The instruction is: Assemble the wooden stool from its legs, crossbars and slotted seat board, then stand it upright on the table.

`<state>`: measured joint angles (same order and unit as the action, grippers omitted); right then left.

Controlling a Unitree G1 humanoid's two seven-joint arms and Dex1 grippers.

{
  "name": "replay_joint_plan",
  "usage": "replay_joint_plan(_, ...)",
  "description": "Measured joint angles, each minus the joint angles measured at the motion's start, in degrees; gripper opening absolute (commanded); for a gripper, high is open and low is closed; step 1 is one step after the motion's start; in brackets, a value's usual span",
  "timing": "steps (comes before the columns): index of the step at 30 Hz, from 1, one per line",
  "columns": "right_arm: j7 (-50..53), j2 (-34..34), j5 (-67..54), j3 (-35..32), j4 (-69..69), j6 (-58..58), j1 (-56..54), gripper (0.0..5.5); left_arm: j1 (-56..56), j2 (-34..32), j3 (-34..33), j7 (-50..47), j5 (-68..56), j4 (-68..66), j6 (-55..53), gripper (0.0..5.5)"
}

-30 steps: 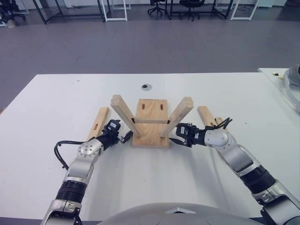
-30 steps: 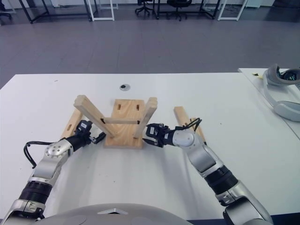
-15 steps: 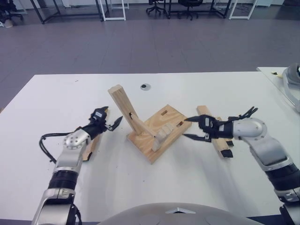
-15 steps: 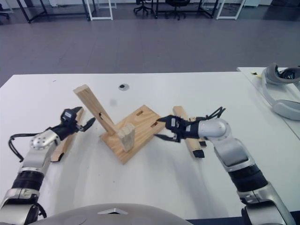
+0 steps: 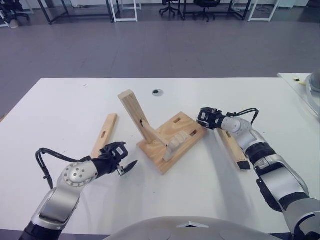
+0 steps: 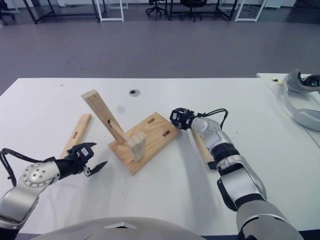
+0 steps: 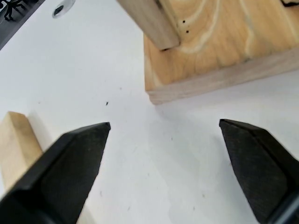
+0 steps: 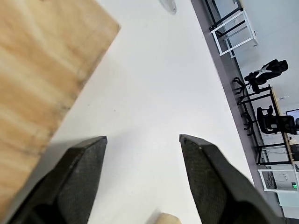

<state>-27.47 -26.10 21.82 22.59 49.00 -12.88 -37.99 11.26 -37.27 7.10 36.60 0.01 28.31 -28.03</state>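
- The seat board [image 5: 181, 134] lies flat on the white table [image 5: 60, 110], turned so one corner points toward the robot. Two slots show on its far half.
- One leg [image 5: 133, 111] rises from the board and tilts away to the left, a small slot in its side.
- A second wooden piece [image 5: 171, 146] sits on the board's near part with its end face toward the camera. A thin bar seems to join it to the tilted leg, but how they connect cannot be told.
- A loose leg [image 5: 104, 134] with a slot lies flat to the left of the board, apart from it.
- Another loose leg [image 5: 232, 146] lies to the right, under the right forearm, with a dark tip at its near end.
- The left hand [image 7: 163, 135] is released, fingers spread wide over bare table just before the board's left corner, holding nothing.
- The right hand [image 8: 142, 140] is also released, fingers apart, at the board's far right corner. Whether it touches the wood cannot be told.
- A small round grommet [image 5: 157, 92] sits in the table beyond the board.
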Motion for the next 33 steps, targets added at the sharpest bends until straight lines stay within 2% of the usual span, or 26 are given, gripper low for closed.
replay_joint_plan(3,-3.56,-1.70,-0.22,-0.13,0.75,-2.54,-0.30,2.92,-5.30,5.18,1.51,-2.29,-0.26,-5.61,1.18,4.31)
replay_joint_plan(7,-18.02,-6.71,-7.22,-2.30,-5.71,-3.90,3.66,2.92,-11.47,9.00,1.02,-5.77,0.29,-17.14,6.49,4.31)
replay_joint_plan(11,-30.20,-11.54,-15.07,-3.33,-23.46,2.57,12.86,2.92,-20.71,11.37,-2.02,-6.99,0.02,-34.45,15.52,4.31)
replay_joint_plan(14,-34.15,-12.90,-19.73,-4.66,-38.61,10.00,18.74,2.92,-30.75,12.89,-4.72,-5.87,-2.13,-50.96,25.90,4.31)
replay_joint_plan(16,-31.94,-14.09,-20.12,-8.69,-41.07,12.50,17.21,2.92,-31.46,11.47,-7.70,-3.92,-4.26,-50.81,30.17,4.31)
replay_joint_plan(18,-27.45,-14.77,-19.08,-11.74,-38.43,12.74,13.04,2.92,-26.02,6.53,-11.77,-2.34,-5.55,-45.72,31.12,4.31)
replay_joint_plan(20,-22.72,-12.68,-16.60,-11.72,-33.52,11.13,10.56,2.92,-18.47,4.28,-13.26,-0.67,-6.37,-37.68,29.49,4.31)
replay_joint_plan(23,-17.81,-6.73,-11.70,-7.26,-24.76,5.81,8.68,2.92,-6.98,1.92,-13.16,1.34,-6.70,-22.92,22.68,4.31)
replay_joint_plan(25,-13.90,-2.92,-6.89,-3.38,-16.82,2.22,7.39,2.92,-1.50,1.68,-10.91,2.19,-8.32,-12.30,16.00,4.31)
replay_joint_plan(27,-11.20,-1.79,-4.10,-1.91,-12.53,0.05,5.63,2.92,-1.15,1.47,-7.17,3.00,-8.35,-7.62,10.93,4.31)
replay_joint_plan(30,-10.69,-1.31,-3.34,-1.53,-9.16,-2.21,4.42,2.92,-3.07,3.16,-0.05,1.82,-3.98,-10.22,7.46,4.31)
replay_joint_plan(33,-15.05,-1.87,-5.26,-1.85,-9.37,-3.91,4.60,2.92,-8.61,6.53,2.23,-1.26,-1.71,-17.89,9.88,4.31)
